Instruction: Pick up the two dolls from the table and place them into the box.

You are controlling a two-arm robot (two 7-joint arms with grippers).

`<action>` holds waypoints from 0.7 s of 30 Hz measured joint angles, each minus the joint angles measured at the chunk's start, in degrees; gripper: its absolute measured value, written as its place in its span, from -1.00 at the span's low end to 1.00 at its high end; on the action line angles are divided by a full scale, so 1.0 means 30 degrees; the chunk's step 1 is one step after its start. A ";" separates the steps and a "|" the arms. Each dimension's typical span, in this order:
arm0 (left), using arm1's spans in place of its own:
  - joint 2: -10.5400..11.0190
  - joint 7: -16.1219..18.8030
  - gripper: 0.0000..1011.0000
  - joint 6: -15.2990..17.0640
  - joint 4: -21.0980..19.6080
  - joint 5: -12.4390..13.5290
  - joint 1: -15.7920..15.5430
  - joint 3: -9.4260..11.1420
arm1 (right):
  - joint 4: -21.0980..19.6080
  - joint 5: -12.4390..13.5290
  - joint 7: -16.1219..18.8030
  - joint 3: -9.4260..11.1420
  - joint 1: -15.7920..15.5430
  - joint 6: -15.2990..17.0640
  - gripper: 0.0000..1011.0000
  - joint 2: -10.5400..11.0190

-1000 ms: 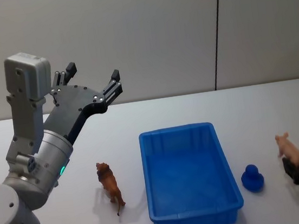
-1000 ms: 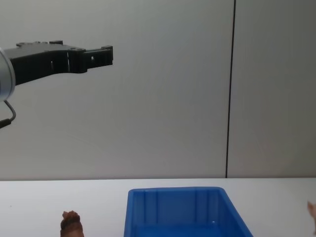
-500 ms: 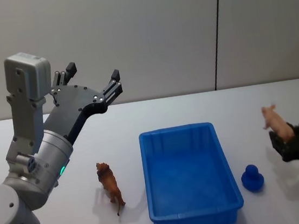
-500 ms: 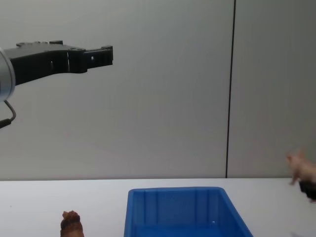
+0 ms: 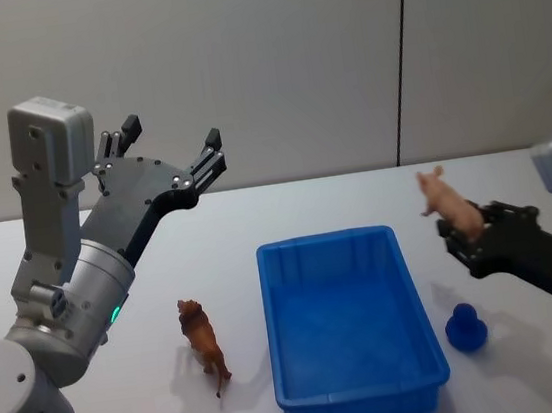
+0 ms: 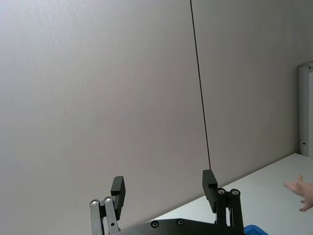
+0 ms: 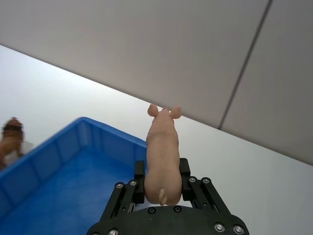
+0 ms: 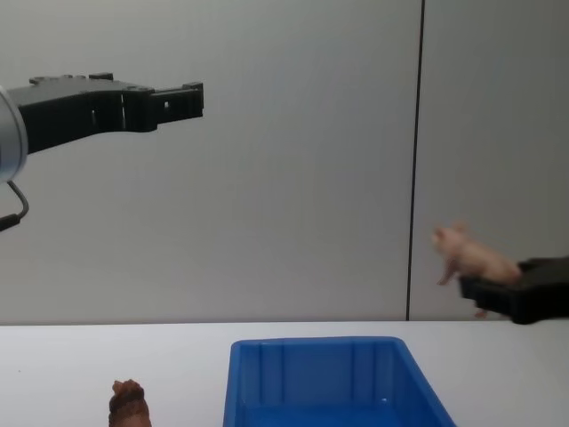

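Blue box [image 5: 326,243], floor bare, sits on the white table [image 5: 306,208], the brown doll [image 5: 202,344] standing left of it. The right gripper [image 5: 460,236] holds the pink doll [image 5: 447,203] clamped aloft near the box's far right corner. The left gripper [image 5: 171,134] hangs high, fingers apart, before a grey wall [image 5: 269,66].

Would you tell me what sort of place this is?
Probably a robotics test room: a white table by a plain panelled wall, with a blue box and a brown toy animal as props. The right gripper holds a pink pig aloft near the box; the left gripper hangs raised, open.
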 joint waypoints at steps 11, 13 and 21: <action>0.0001 0.0001 0.98 0.0000 -0.0001 0.0000 0.0000 0.0000 | 0.0840 0.0171 0.2629 -0.0674 0.1349 0.1176 -0.24 -0.0847; 0.0000 0.0000 0.98 -0.0001 0.0000 -0.0001 -0.0001 0.0000 | 0.1150 0.0191 0.3094 -0.0836 0.1708 0.1531 -0.24 -0.1086; 0.0000 0.0001 0.98 -0.0001 0.0000 -0.0001 0.0000 0.0000 | 0.2545 0.0223 0.4770 -0.1436 0.2981 0.2998 -0.05 -0.1937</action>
